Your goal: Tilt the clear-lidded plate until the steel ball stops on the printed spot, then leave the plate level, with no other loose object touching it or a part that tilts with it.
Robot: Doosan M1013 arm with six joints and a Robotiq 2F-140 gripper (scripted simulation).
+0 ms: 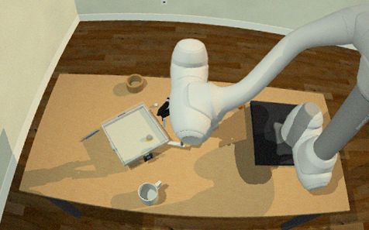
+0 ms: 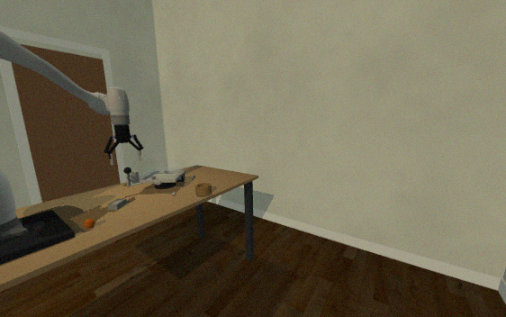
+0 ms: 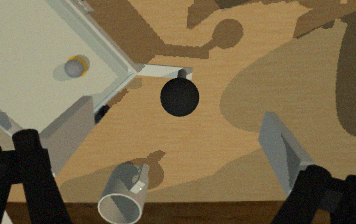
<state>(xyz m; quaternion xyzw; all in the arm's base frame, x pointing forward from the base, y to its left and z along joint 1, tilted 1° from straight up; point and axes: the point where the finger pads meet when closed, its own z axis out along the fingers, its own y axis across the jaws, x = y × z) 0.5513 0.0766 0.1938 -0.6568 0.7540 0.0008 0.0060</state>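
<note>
The square clear-lidded plate (image 1: 135,133) sits left of the table's middle and looks about level in the side view (image 2: 166,176). The steel ball (image 1: 149,137) rests near its right corner, overlapping the orange printed spot (image 3: 81,63); the ball also shows in the wrist view (image 3: 74,68). A light bar from that corner carries a black knob (image 3: 179,97) on a stem, also seen from the side (image 2: 128,170). My gripper (image 2: 124,149) is open and empty, well above the knob; in the wrist view its fingers stand wide apart on either side. The arm hides most of it in the overhead view.
A white mug (image 1: 148,193) stands near the front edge. A tape roll (image 1: 135,83) lies at the back left, a pen (image 1: 90,135) left of the plate, and a small white ball (image 1: 155,105) behind it. A black mat (image 1: 271,133) holds the robot's base. An orange ball (image 2: 89,222) and a grey block (image 2: 117,204) lie nearby.
</note>
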